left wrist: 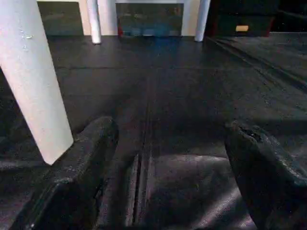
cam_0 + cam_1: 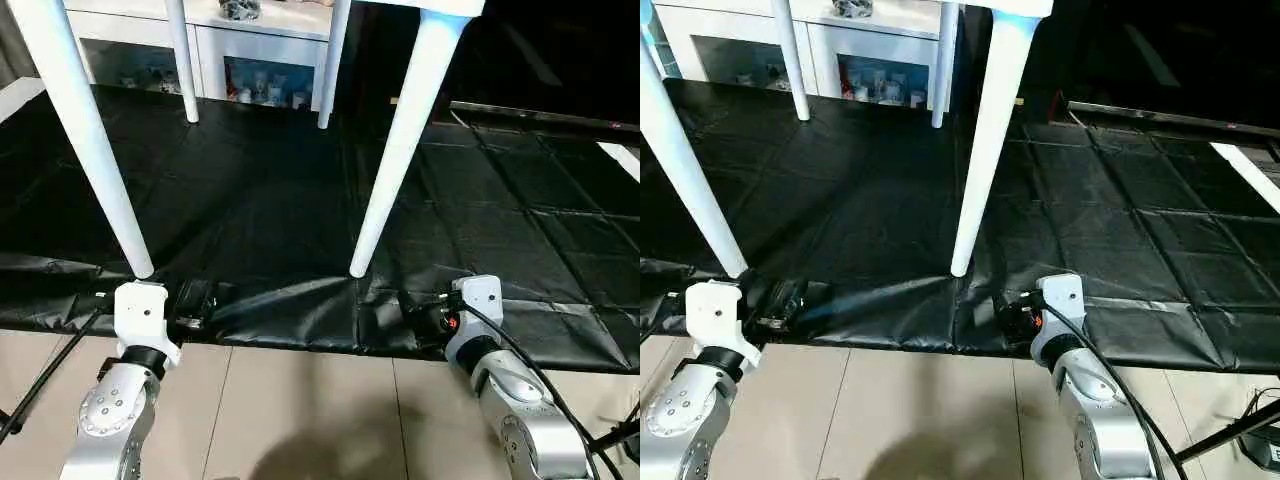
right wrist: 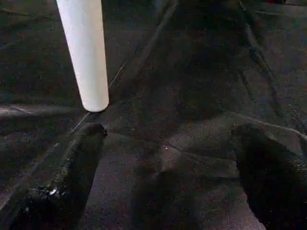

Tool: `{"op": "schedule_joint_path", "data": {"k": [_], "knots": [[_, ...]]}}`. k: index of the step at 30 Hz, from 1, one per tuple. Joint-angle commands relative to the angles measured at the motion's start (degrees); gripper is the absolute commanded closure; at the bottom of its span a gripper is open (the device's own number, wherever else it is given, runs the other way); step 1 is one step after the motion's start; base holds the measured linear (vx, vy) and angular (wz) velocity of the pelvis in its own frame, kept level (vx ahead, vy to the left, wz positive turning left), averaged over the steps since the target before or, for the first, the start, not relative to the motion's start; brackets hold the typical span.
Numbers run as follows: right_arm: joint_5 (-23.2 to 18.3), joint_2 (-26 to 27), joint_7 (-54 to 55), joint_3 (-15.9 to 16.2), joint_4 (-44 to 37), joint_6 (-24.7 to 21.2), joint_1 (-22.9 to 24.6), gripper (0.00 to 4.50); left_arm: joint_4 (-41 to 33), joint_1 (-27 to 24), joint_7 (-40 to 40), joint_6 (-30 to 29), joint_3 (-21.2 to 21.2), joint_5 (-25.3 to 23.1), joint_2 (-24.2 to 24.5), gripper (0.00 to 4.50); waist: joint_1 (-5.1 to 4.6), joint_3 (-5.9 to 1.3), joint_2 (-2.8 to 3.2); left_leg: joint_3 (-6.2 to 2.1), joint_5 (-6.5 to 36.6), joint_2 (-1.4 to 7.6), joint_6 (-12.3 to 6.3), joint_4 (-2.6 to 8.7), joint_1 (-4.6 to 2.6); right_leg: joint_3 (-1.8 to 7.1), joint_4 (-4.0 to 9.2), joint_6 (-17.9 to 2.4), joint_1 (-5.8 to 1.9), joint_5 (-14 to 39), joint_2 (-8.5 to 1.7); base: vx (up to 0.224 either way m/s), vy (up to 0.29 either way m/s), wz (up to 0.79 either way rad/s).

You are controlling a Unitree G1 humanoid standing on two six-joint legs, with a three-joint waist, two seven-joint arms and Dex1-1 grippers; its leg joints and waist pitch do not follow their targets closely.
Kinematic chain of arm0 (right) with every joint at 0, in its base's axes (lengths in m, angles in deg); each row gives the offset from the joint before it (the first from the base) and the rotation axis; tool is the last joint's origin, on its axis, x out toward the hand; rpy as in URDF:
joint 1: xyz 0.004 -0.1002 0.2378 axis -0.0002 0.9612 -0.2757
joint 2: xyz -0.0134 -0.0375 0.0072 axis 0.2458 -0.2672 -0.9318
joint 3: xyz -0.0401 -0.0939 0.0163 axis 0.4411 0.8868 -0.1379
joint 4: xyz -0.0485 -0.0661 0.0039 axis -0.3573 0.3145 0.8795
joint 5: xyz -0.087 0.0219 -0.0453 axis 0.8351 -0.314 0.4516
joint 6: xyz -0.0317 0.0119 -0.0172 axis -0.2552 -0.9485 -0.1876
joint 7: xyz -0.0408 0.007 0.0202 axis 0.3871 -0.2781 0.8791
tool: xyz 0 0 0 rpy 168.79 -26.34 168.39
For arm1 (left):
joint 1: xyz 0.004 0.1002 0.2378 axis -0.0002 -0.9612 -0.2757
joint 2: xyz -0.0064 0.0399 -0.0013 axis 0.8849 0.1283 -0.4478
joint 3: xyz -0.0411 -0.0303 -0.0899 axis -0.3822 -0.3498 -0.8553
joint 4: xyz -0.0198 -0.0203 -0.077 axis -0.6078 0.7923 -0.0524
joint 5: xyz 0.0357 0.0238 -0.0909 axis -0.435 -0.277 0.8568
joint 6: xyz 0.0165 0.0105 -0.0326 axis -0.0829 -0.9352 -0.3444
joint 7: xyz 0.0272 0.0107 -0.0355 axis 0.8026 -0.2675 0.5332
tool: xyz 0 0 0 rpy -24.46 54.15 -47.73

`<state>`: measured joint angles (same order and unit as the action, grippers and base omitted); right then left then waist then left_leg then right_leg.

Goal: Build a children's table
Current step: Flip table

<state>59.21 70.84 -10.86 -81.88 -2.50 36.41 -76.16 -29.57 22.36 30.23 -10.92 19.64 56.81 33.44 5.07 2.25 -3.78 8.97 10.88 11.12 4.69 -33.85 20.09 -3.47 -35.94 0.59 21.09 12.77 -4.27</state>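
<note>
Both grippers, left (image 2: 195,303) and right (image 2: 418,315), hung spread and empty; table (image 2: 405,140) stood on four legs, so we judged only withdrawal remained.

The white plastic children's table (image 2: 408,120) stands upright on the black sheet-covered floor (image 2: 260,200). Its four tapered legs are the only obstructions. The near-left leg foot (image 2: 143,268) sits just ahead of the left gripper (image 1: 165,158), whose wide gap holds nothing. The near-right leg foot (image 3: 94,103) stands just ahead of the right gripper (image 3: 168,177), likewise spread. Open floor lies between the legs. A white glass-door cabinet (image 2: 250,60) closes off the far side.
</note>
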Motion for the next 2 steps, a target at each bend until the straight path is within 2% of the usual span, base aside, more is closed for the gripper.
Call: {"op": "schedule_joint_path", "data": {"k": [1, 2], "knots": [[0.27, -0.57, 0.39, -0.23, -0.07, -0.61, -0.36, 0.0, -1.29, 0.18, 0.05, -0.58, 0.41, -0.2, -0.18, 0.58, -0.04, -2.06, 1.12, -0.57, 19.18, 2.07, 2.43, 5.12, -0.3, 3.0, 5.11, -5.5, -0.97, 12.17, -3.2, 0.0, 0.0, 0.0], [0.27, -0.57, 0.39, -0.23, -0.07, -0.61, -0.36, 0.0, -1.29, 0.18, 0.05, -0.58, 0.41, -0.2, -0.18, 0.58, -0.05, -2.07, 1.11, -0.55, 19.05, 2.06, 2.41, 5.1, -0.25, 3.01, 5.1, -5.54, -1.01, 11.95, -3.21, 0.0, 0.0, 0.0]]}}
